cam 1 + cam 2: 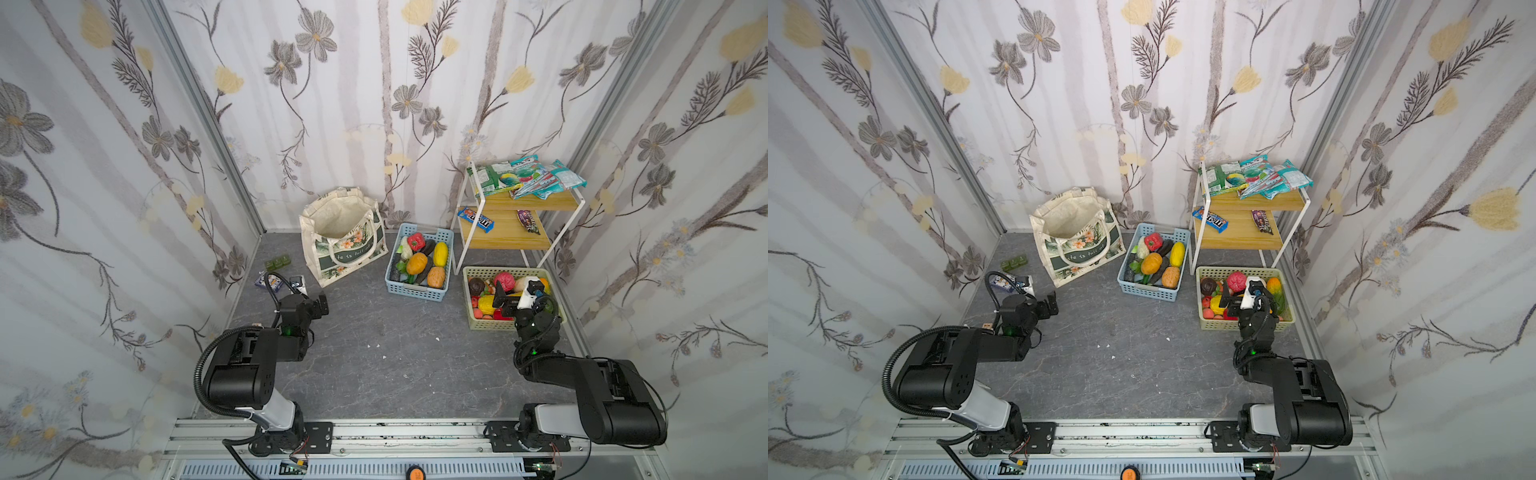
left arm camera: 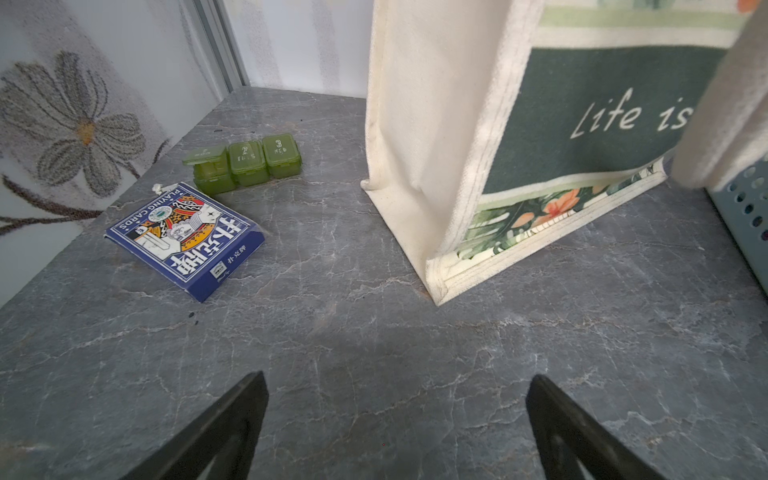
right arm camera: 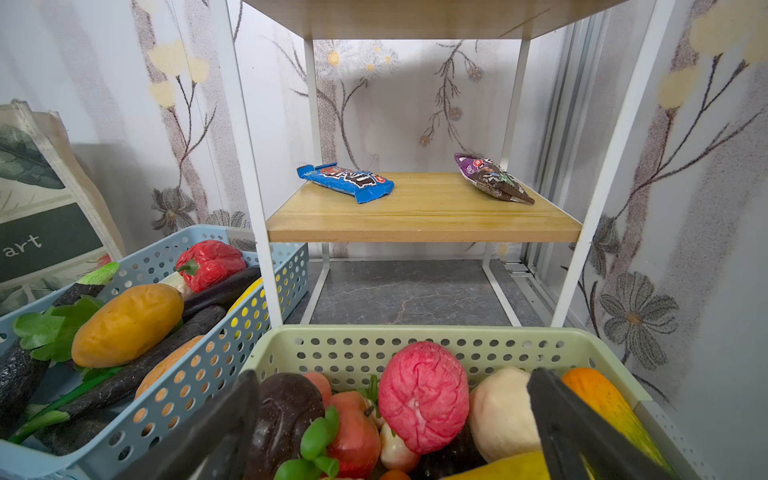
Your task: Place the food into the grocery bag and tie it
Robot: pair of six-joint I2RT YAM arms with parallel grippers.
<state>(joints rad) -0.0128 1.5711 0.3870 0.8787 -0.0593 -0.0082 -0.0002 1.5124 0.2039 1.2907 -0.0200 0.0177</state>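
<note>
Robot lab booth dressed up homey: flowered wallpaper panels [image 1: 332, 83] in aluminium framing [image 1: 203, 108], two arms [image 1: 241, 370] bolted to a metal rail [image 1: 415, 434] at the near edge.

The grocery bag [image 1: 1075, 237] is standing with its mouth gaping, just beside the light blue basket [image 1: 1148, 293] of toy vegetables [image 1: 1156, 259]. The right gripper [image 1: 1233, 300] is hovering over the pale yellow basket [image 1: 1225, 325]. The left gripper [image 1: 1050, 305] is hanging near the bag's front corner.

Open cream tote [image 1: 340, 237] upright, toy produce [image 1: 417, 263] just beside
</note>
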